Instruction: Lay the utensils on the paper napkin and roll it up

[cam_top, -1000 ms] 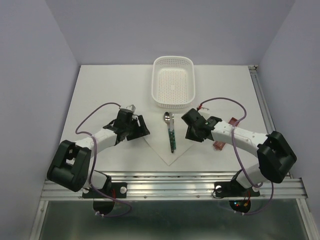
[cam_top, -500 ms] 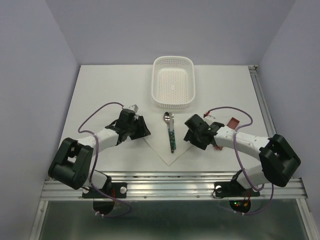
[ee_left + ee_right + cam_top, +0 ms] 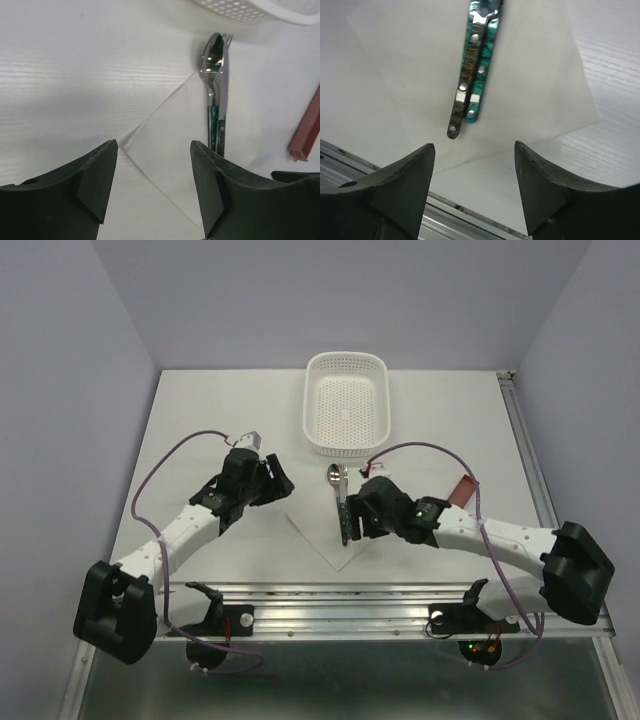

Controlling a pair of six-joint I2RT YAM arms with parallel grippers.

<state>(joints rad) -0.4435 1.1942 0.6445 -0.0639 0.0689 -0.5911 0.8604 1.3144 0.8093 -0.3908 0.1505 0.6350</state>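
Observation:
The paper napkin [image 3: 322, 530] lies as a white diamond near the table's front edge. The utensils [image 3: 341, 502] rest along its middle, the spoon's shiny bowl toward the basket and the green handles toward me. My left gripper [image 3: 278, 485] hovers open at the napkin's left corner [image 3: 150, 135], with the spoon [image 3: 213, 60] ahead to its right. My right gripper [image 3: 352, 525] is open just over the handle ends [image 3: 470, 95], on the napkin's near right side [image 3: 395, 80]. Nothing sits between either pair of fingers.
A white perforated basket [image 3: 345, 445] stands just beyond the spoon's bowl. A small red block [image 3: 462, 488] lies just beyond the right forearm. The metal rail [image 3: 350, 605] runs along the table's near edge, close under the right gripper [image 3: 474, 165].
The right arm has swung left and stretched out, bringing its gripper from beside the napkin to the handle ends. The left gripper has shifted slightly away and risen above the napkin's corner.

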